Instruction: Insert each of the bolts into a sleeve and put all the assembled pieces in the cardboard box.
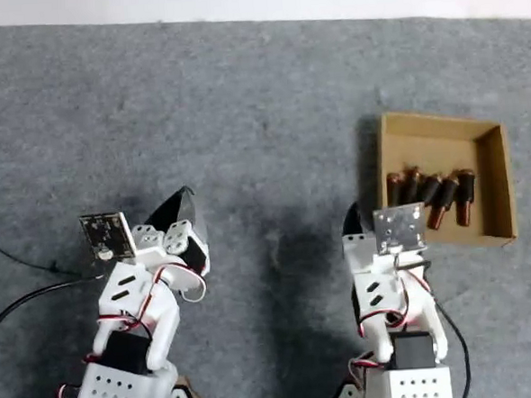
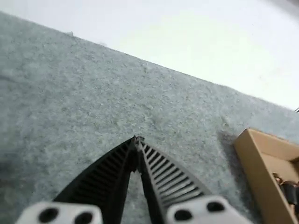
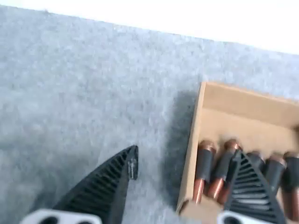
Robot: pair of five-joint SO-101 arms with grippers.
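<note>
The cardboard box [image 1: 439,129] sits on the grey felt at the right, holding several assembled pieces [image 1: 432,191], copper bolts in dark sleeves, lying side by side. My right gripper [image 1: 368,222] hovers at the box's near left corner. In the right wrist view it [image 3: 186,156] is open and empty, one finger over the felt and the other over the pieces [image 3: 205,163] inside the box [image 3: 243,99]. My left gripper [image 1: 183,204] is shut with nothing in it, over bare felt at the left. Its closed tips [image 2: 137,140] point up the table, with the box [image 2: 254,158] off to the side.
Grey felt [image 1: 243,119] covers the table, with a pale strip along its far edge. A thin black cable [image 1: 26,266] trails off at the left beside the left arm. Both arm bases stand at the near edge.
</note>
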